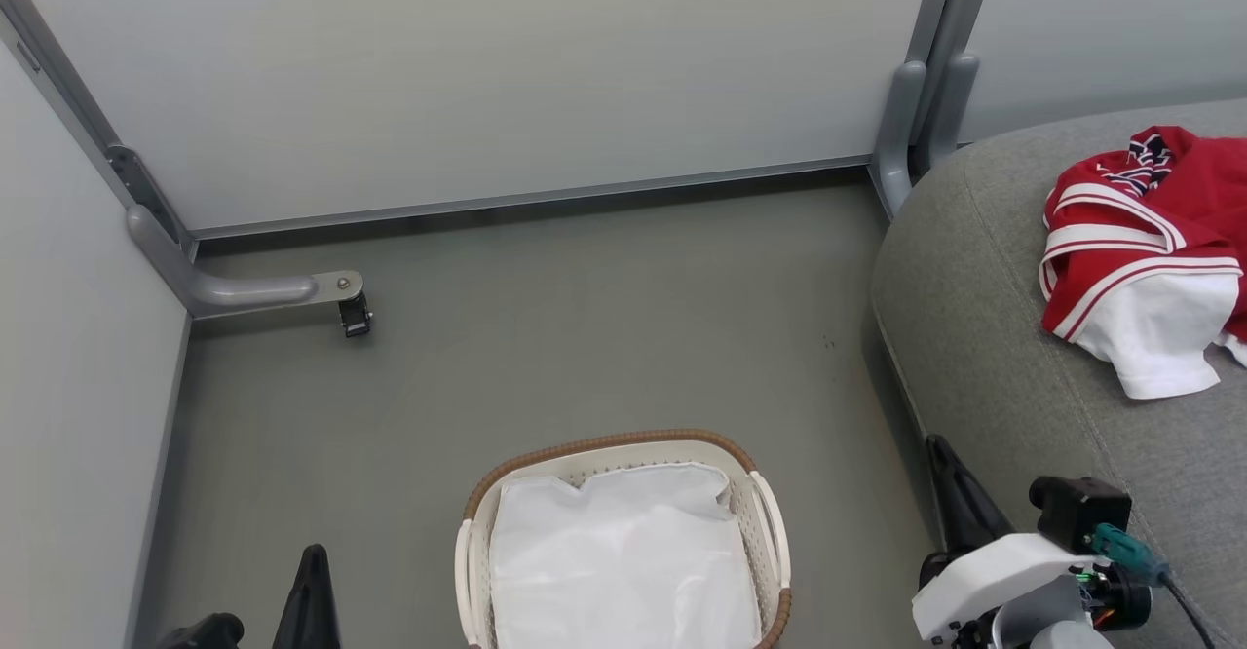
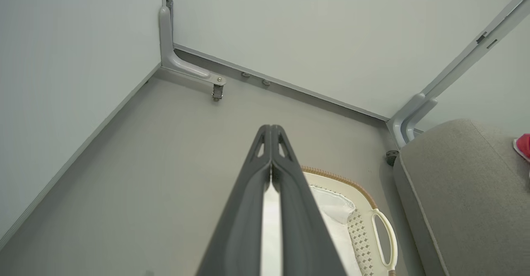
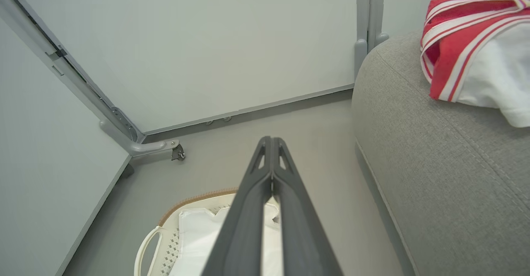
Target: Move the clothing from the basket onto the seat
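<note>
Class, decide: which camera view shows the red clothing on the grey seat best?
The head view: most of the clothing lies in sight on the seat. The right wrist view crops it at the corner; the left wrist view catches a red sliver.

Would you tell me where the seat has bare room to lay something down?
The seat is bare along its rounded edge, between the clothing and the floor, and in the strip from the clothing down to the right gripper. The floor between the basket and the wall panels is open too. Crowded: the seat's right side, under the clothing.
</note>
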You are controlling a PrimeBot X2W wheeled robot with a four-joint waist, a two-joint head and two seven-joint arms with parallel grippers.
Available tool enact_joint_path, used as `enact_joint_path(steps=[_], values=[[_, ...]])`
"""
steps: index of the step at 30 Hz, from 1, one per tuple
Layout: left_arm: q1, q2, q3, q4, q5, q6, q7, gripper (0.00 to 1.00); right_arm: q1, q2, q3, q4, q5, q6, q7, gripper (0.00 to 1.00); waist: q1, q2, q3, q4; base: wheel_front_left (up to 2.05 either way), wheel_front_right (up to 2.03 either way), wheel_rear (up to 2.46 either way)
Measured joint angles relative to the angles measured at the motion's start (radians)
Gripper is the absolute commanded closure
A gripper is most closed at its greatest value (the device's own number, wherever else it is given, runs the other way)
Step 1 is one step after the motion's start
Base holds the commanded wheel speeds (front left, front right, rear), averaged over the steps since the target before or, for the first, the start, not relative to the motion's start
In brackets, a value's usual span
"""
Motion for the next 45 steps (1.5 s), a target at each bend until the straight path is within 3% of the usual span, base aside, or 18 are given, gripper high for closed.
enact_joint_path(steps=[20,45], values=[[-0.051,0.0,0.035,-0.011,-0.297,-0.013,0.084,1.0,-0.003,-0.004,-0.046,-0.027,0.336,0.0,0.08,1.0,0.0,0.0,-0.001,0.002,0.0,0.0,0.0],[-0.106,0.0,0.072,-0.028,-0.586,-0.028,0.168,1.0,-0.009,-0.008,-0.093,-0.053,0.655,0.0,0.162,1.0,0.0,0.0,-0.001,0.004,0.0,0.0,0.0]])
